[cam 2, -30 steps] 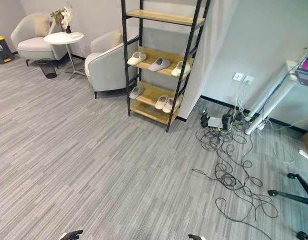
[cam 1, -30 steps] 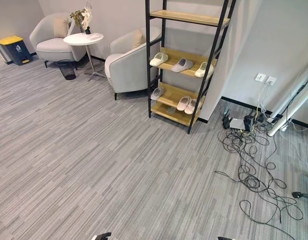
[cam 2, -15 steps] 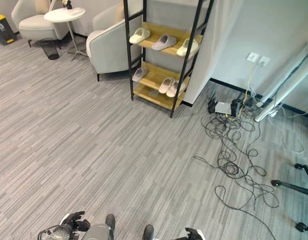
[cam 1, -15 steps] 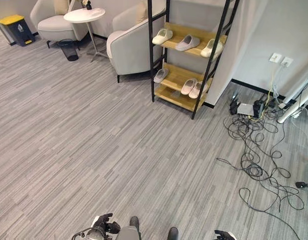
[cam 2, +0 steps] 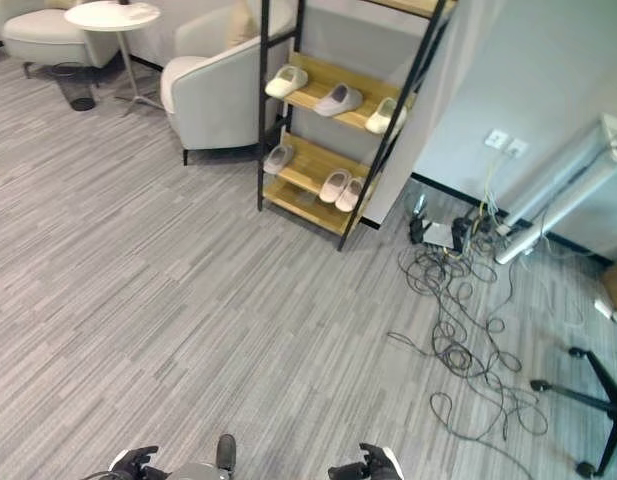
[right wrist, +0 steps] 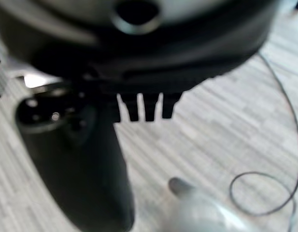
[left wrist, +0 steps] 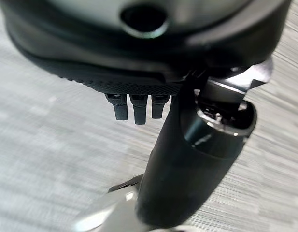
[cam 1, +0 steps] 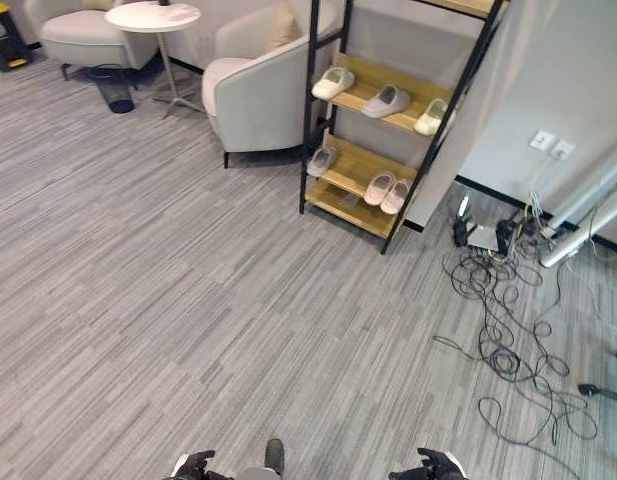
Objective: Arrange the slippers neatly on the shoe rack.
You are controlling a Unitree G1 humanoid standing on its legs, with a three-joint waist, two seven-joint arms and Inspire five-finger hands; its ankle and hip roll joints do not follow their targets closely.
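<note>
The shoe rack (cam 1: 388, 130) stands against the wall at the far side of the floor, well apart from the robot, with a grey armchair (cam 1: 253, 100) just beside its left post. On its middle shelf lie three slippers: a cream slipper (cam 1: 333, 82) at the left end, a grey slipper (cam 1: 386, 100) in the middle and a pale slipper (cam 1: 429, 117) at the right end, spaced out and angled differently. On the lower shelf a small grey slipper (cam 1: 321, 161) sits alone at the left edge, and a pinkish pair (cam 1: 387, 190) lies side by side toward the right edge.

The left hand (cam 1: 191, 466) and the right hand (cam 1: 434, 466) hang low at the robot's sides; each wrist view shows fingers straight and relaxed, holding nothing.

The step in hand looks like the approach. It would be done well by walking straight at the rack's open front, keeping left of the loose cables (cam 1: 508, 340) spread over the floor to the right, and stopping close enough to reach both shelves. Matching partners first, the two grey ones likely, should make the tidying quicker.
</note>
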